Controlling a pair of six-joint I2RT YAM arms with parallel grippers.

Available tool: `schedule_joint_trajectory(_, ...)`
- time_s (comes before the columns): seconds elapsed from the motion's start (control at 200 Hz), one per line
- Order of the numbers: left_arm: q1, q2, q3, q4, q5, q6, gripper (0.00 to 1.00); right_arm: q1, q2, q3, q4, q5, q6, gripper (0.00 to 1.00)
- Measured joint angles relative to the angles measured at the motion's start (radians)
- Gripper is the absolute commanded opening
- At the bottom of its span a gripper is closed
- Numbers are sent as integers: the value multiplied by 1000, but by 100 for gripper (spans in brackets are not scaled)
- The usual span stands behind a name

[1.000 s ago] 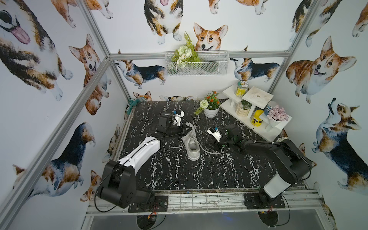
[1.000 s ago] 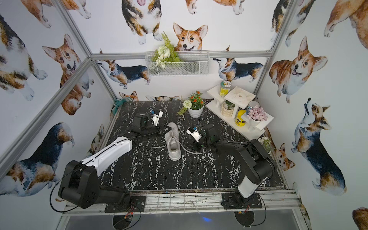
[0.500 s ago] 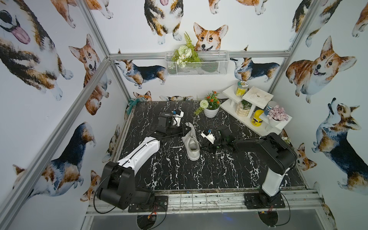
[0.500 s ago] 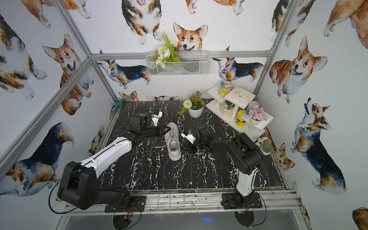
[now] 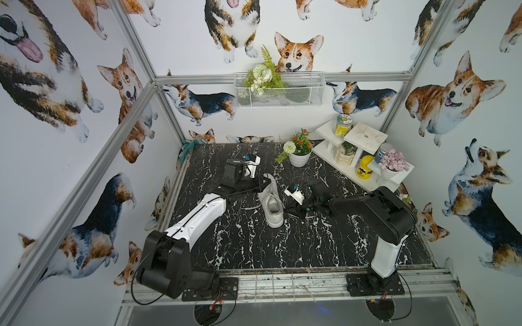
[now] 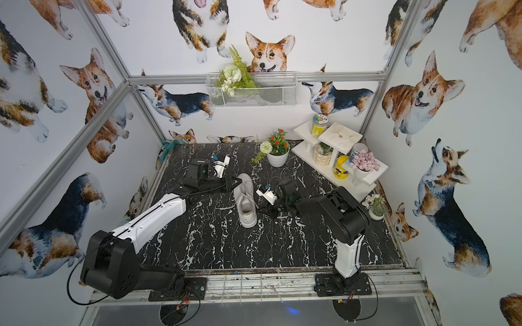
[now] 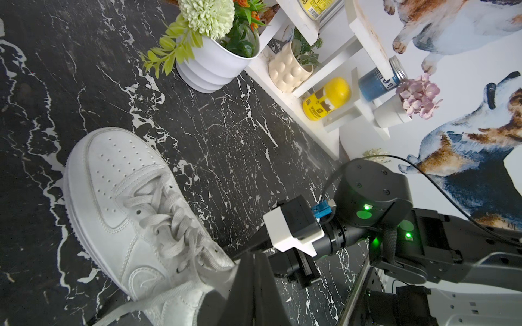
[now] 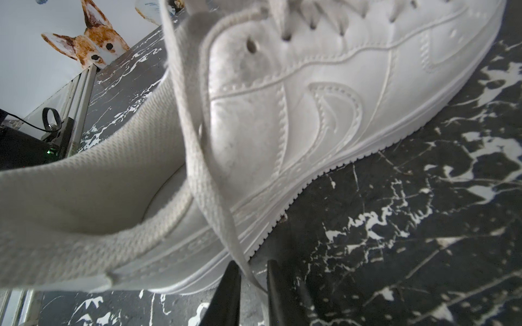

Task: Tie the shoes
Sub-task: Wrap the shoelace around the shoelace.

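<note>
1. Left gripper [image 7: 252, 258], black, two-fingered, at 10 o'clock of the all-white low-top sneaker with thick white sole [image 5: 272, 201]. Its fingers are pressed together, with the tips at the sneaker's ankle end. Whether a lace is nipped between them cannot be told.
2. Left lace end [image 5: 250, 207], flat white woven tape. It lies slack on the black, white-veined marble-look tabletop [image 5: 254, 248], at the sneaker's 9 o'clock.
3. The sneaker stands upright on its sole near the tabletop's centre, toe to 12 o'clock and heel to 6 o'clock. Its lacing [image 7: 169, 214] is threaded crosswise through the eyelets. No knot or bow shows in any view.
4. Right lace end [image 8: 197, 113], the same flat white tape. It hangs from the upper eyelets, down over the collar and the outer side, toward 3 o'clock.
5. Right gripper [image 8: 252, 265], black, two-fingered, at the sneaker's 3 o'clock, low beside the sole. Its fingers stand slightly apart with the right lace end running between them. A gap still shows, so nothing is clamped.
6. Progress, as judged: early.
   - Done: the lacing, and one end lined up for a pinch.
   - Left: secure both ends, cross them, pull the first knot, form loops and tighten the bow.
</note>
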Motion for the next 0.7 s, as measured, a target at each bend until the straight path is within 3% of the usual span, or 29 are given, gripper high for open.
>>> schedule_joint_trajectory(0.08,0,0,0,-2,0,2,0,-5,-3,-3,0,-2,0,0)
schedule_joint_trajectory(0.465,0,-31,2,-27,2,29,0,-77,-162,-60,96,-89,87,0)
schedule_joint_trajectory(0.701,-7,-93,-45,-80,-17,54,0,-109,-169,-20,133,-140,173,0)
